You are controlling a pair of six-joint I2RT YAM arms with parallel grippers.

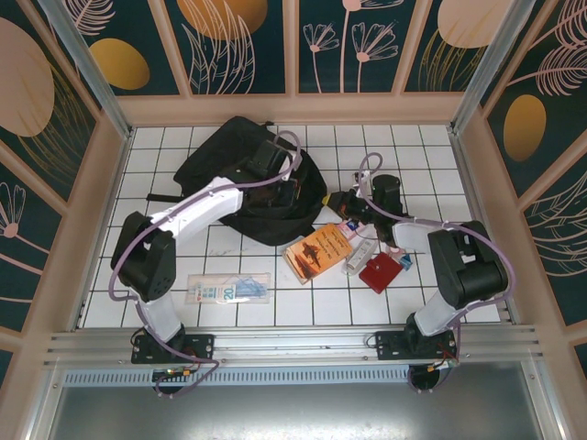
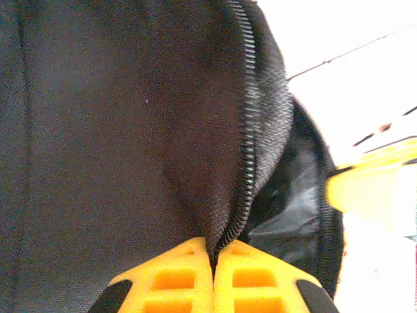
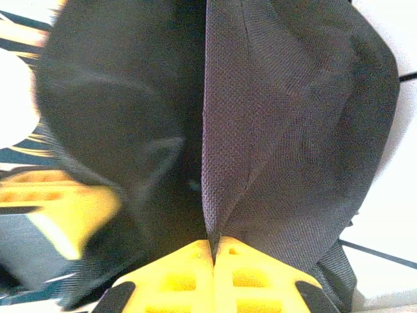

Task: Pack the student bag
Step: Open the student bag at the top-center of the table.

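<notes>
Left gripper [image 2: 214, 257]: pinching the zipper edge [image 2: 246, 163] of the student bag [image 1: 252, 188], likely lifting it.
Right gripper [image 3: 213, 251]: pinching fabric on its right side, likely spreading the mouth.

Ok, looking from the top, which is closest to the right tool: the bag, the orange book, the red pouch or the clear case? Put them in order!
1. Bag: pinched in the right tool.
2. Orange book: just below the tool, toward the near edge.
3. Red pouch: right of the book.
4. Clear case: far over on the left.
</notes>
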